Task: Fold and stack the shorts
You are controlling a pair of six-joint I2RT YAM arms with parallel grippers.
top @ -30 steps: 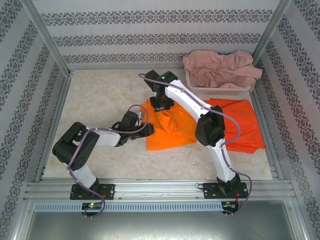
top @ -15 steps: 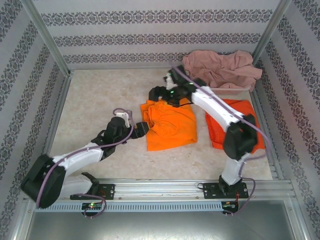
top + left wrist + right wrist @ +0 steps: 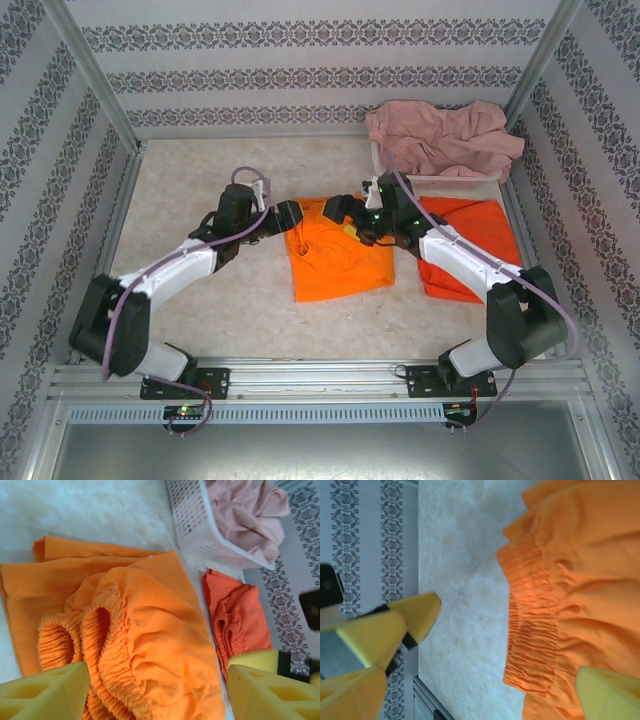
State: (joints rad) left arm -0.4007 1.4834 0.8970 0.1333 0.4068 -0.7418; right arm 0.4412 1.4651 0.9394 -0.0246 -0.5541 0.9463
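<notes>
Ctr orange shorts (image 3: 342,262): waist left, hems right.

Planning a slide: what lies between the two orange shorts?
A bare strip of table separates the middle shorts from the right-hand shorts, in the left wrist view.

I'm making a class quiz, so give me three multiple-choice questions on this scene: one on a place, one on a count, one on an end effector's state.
1. Where are the pink shorts? A in the basket; B on the wall; C on an arm.
2. How many orange shorts lie on the table? A one; B two; C three.
3. The left end effector is: A open; B shut on the basket; C shut on pink shorts.
Answers: A, heaped in it; B, middle pair, right pair; A, fingers apart above orange cloth.
</notes>
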